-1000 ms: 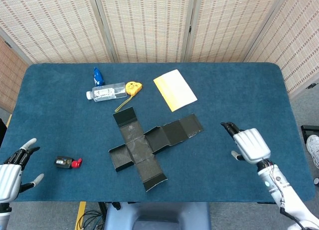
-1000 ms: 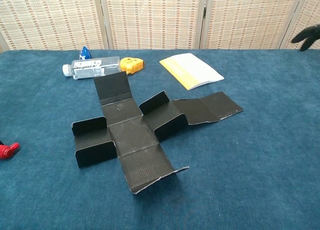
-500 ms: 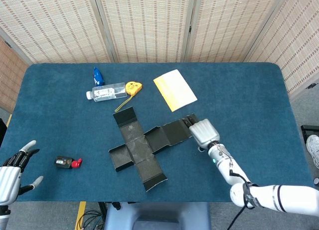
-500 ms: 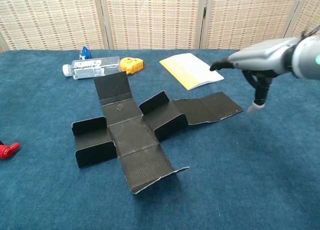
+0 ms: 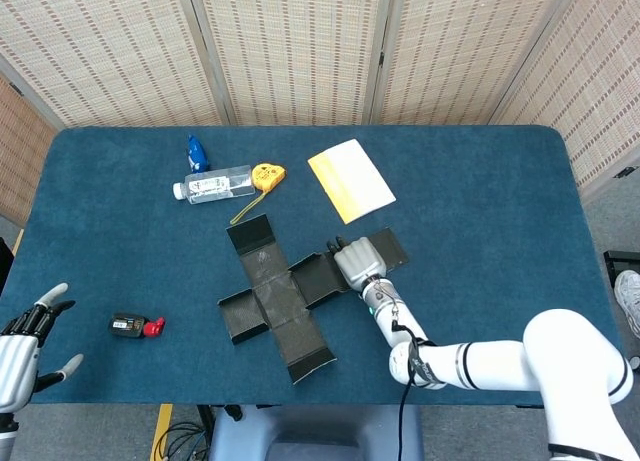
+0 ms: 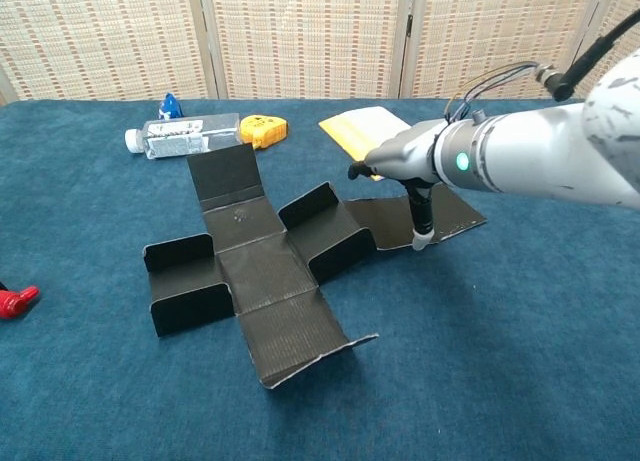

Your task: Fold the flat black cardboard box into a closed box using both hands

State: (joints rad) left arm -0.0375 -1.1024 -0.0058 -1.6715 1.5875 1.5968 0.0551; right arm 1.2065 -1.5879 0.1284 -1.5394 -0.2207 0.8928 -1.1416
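The right hand (image 5: 357,260), fingers spread and empty, hovers over the box's (image 5: 283,297) long right flap (image 6: 420,217), far nearer than the open left hand (image 5: 22,339).

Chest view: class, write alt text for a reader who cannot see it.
A robot hand hovers over the right flap of an unfolded black cardboard box on a blue table. Behind lie a plastic bottle, a yellow tape measure and a booklet.

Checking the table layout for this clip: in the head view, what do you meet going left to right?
Robot's left hand → small black-and-red gadget → clear plastic bottle with white cap → yellow tape measure → flat black cardboard box → right hand, over the box's right flap.
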